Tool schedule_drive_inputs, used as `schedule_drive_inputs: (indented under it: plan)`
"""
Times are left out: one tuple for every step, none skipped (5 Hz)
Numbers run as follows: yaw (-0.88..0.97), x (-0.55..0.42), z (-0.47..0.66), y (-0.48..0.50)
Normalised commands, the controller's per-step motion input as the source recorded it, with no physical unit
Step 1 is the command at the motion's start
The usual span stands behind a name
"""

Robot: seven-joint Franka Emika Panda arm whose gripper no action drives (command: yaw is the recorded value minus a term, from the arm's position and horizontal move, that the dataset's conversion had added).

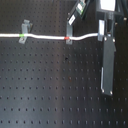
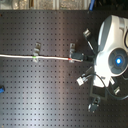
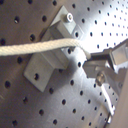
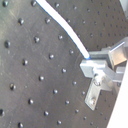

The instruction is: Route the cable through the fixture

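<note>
The white cable [image 1: 45, 36] runs from the first exterior view's left edge across the black perforated board. It carries a green band [image 1: 21, 36] and a red band [image 1: 67, 37]. It passes two small grey fixtures, one [image 1: 25, 26] by the green band and one [image 1: 70, 31] by the red band. In the first wrist view the cable [image 3: 35, 48] lies across the fixture block [image 3: 47, 62] and runs between the fingers. My gripper [image 3: 91, 64] is shut on the cable just past the fixture [image 2: 73, 50] with the red band, as the second wrist view's gripper [image 4: 89, 63] also shows.
A long grey bar [image 1: 106, 65] is part of the gripper on the arm in the first exterior view. The white robot body [image 2: 112, 47] with loose leads fills the second exterior view's right. A small blue object [image 2: 1, 90] sits at the second exterior view's left edge.
</note>
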Motion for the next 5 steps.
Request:
schedule_drive_inputs:
  plan:
    - [-0.04, 0.035, -0.72, -0.012]
    - [0.0, 0.18, -0.75, -0.035]
    - [0.0, 0.109, -0.65, -0.039]
    - [0.17, 0.499, -0.04, 0.087]
    - [0.52, 0.297, 0.12, 0.185]
